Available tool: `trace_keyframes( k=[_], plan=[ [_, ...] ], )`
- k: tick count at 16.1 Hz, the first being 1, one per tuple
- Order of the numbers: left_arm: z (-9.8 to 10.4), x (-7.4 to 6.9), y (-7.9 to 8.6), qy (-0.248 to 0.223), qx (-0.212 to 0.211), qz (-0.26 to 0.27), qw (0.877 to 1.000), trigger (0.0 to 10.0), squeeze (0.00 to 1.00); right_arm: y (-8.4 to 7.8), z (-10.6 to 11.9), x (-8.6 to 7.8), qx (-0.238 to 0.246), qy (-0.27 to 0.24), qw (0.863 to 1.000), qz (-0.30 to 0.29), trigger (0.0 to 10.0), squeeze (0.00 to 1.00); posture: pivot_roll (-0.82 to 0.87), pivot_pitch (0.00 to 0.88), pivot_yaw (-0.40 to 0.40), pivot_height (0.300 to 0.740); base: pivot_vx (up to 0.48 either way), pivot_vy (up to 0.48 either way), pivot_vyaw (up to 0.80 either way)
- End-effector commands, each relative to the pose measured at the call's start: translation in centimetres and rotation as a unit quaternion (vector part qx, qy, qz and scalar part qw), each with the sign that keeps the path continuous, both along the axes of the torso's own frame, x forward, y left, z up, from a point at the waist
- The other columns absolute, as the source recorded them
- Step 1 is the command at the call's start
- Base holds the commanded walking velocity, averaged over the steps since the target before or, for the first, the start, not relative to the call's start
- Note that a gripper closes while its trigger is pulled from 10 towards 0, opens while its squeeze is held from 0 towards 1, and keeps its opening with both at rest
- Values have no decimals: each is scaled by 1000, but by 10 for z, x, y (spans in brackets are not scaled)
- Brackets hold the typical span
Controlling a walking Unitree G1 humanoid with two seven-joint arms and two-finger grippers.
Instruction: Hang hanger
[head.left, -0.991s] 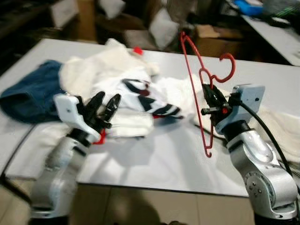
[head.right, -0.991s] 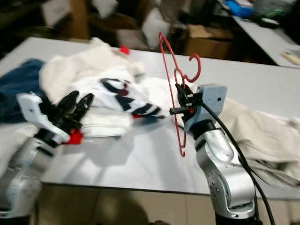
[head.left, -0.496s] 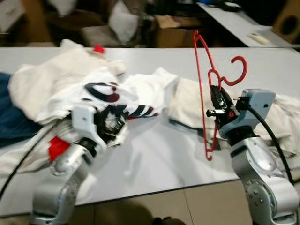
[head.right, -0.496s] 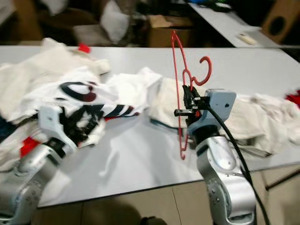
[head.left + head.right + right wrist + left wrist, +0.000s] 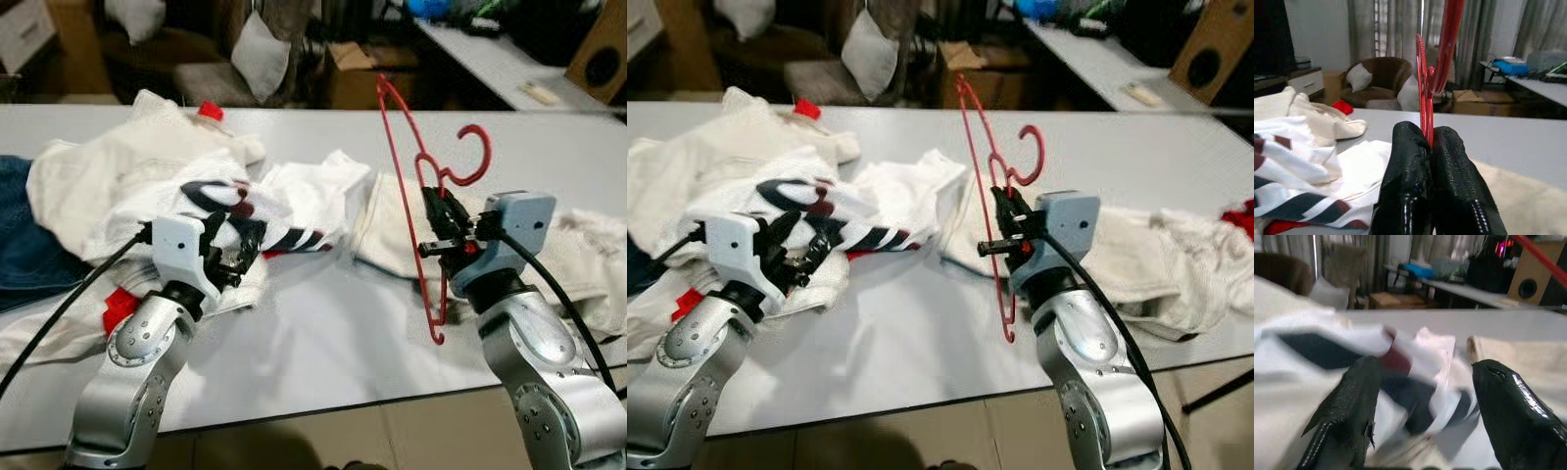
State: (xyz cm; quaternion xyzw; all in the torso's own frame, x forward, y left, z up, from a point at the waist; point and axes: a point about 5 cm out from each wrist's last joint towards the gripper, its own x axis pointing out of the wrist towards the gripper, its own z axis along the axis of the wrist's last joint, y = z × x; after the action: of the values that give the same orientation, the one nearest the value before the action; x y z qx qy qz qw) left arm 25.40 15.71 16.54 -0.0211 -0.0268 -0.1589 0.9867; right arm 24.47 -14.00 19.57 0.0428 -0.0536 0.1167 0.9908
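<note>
I held the red hanger (image 5: 423,201) upright above the white table (image 5: 323,333), my right gripper (image 5: 438,227) pinched on its wire near the hook. That thin wire could have twisted or slipped. My left gripper (image 5: 238,257) stood spread over the striped shirt (image 5: 245,201), nearer than before.
</note>
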Motion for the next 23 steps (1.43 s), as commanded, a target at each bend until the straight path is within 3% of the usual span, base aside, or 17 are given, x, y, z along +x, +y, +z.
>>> trace_keyframes(
  k=[1,5,13,17,20,22,23],
  plan=[
    [9,-2,-4,-19,-13,-8,1000,10000,0,2,4,-1,-15,-8,1000,6,10000,0,-79,0,-79,740,0,-262,0],
    [11,-8,-8,-34,-7,-46,998,10000,0,-5,2,-2,-11,-2,1000,-9,10000,0,-83,0,-75,740,0,-262,0],
    [11,-3,-6,-38,4,-48,998,10000,0,-3,6,-5,10,-10,1000,-5,10000,0,-102,0,-50,740,0,-263,-441],
    [6,-1,-5,-31,9,-42,999,10000,0,-5,4,-6,15,-6,1000,-11,10000,0,-103,0,-42,740,0,-264,0],
    [-1,4,-7,-16,31,-33,999,10000,0,-20,-3,-1,-3,8,999,-36,10000,0,-95,0,-41,740,0,-175,0],
    [-13,7,-6,19,28,-30,999,10000,0,-30,-11,2,-21,24,998,-59,10000,0,-103,0,-31,740,0,0,0],
    [-15,5,-9,29,11,-49,998,10000,1000,-35,-12,1,-24,29,997,-67,10000,0,-103,0,-32,740,0,0,0]
  ],
)
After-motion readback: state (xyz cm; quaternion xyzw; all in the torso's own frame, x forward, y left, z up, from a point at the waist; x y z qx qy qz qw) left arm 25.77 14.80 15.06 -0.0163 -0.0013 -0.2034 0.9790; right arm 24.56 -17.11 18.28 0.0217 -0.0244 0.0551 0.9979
